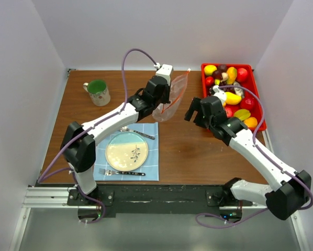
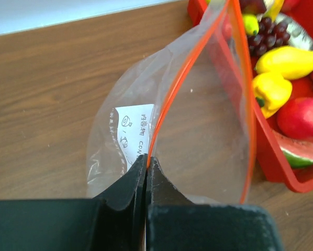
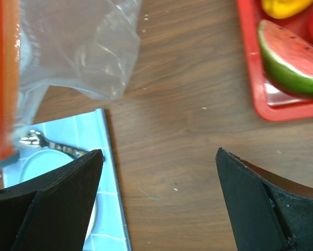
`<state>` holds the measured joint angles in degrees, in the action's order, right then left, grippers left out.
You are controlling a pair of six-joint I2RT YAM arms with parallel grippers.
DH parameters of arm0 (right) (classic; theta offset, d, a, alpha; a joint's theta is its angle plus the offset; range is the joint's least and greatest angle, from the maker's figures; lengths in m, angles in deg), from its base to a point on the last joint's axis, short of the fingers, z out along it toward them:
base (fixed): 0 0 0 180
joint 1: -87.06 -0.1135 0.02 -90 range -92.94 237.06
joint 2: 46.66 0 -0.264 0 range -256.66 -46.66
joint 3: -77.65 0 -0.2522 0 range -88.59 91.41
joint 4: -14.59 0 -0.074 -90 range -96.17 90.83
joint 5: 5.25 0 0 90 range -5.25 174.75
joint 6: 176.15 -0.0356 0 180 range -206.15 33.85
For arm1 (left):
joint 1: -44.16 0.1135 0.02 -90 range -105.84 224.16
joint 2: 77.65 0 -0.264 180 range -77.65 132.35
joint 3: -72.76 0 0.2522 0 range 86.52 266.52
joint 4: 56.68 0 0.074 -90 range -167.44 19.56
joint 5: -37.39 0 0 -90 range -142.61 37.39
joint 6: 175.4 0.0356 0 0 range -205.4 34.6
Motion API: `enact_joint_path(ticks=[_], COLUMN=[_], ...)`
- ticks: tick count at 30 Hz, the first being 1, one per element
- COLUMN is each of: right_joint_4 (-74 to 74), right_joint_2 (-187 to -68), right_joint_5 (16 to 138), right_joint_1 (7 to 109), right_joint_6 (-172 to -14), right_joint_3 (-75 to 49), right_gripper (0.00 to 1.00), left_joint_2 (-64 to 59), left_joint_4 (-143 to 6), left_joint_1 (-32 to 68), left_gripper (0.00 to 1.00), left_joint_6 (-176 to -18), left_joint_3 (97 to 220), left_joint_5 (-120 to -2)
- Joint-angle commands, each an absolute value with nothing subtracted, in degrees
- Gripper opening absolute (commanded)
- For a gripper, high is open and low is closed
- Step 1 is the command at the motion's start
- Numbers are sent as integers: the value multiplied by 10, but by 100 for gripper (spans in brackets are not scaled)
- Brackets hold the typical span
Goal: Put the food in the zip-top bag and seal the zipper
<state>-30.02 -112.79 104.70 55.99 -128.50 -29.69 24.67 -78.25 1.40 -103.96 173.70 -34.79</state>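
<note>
The zip-top bag [image 1: 175, 97] hangs clear and crinkly above the table, its mouth spread open. My left gripper [image 1: 167, 98] is shut on its pink-red zipper [image 2: 172, 94] at the near end, and the bag [image 2: 203, 136] fans out beyond the jaws. The food [image 1: 232, 98] lies in a red tray: grapes [image 2: 266, 36], yellow pieces [image 2: 271, 91], a red apple [image 2: 303, 117] and a watermelon slice [image 3: 292, 57]. My right gripper [image 1: 194, 108] is open and empty over bare wood between bag and tray [image 3: 159, 152]. The bag [image 3: 83, 47] shows at its upper left.
The red tray [image 1: 257, 94] stands at the back right. A plate [image 1: 126, 151] sits on a blue placemat [image 1: 151, 167] with a fork [image 1: 120, 172] and a spoon [image 1: 138, 133] at the front left. A green-filled mug [image 1: 98, 91] stands at the back left.
</note>
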Motion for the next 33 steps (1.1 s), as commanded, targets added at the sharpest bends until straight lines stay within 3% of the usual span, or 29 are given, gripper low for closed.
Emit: enact_joint_path(ticks=[1,10,21,23,25,26,29,33], right_joint_4=[-235,-226,-244,-229,-232,-236,-257,-258], right_joint_2=[-1116,-1178,-1351,-1356,-1374,-1384,-1417,-1440], right_joint_5=[1015,1035,1055,1044,1039,1039,1039,1036], right_joint_1=[559,518,522,532,543,544,556,570], right_joint_6=[-1269,-1259,-1232,-1237,-1235,-1232,-1222,-1215], right_joint_3=[-244,-170,-60,-69,-68,-62,-41,-41], right_gripper=[93,94,93,86,63,47,23,22], left_joint_2=[243,223,199,189,185,184,178,182], left_joint_4=[-812,-839,-865,-875,-898,-908,-925,-938], left_joint_1=[26,27,38,48,54,57,69,79], left_gripper=[0,0,0,0,0,0,0,0], left_joint_6=[-1058,-1045,-1046,-1046,-1047,-1050,-1055,-1065], left_joint_3=[1744,1749,1764,1767,1781,1789,1801,1799], left_joint_5=[-360,-339,-319,-303,-282,-263,-238,-228])
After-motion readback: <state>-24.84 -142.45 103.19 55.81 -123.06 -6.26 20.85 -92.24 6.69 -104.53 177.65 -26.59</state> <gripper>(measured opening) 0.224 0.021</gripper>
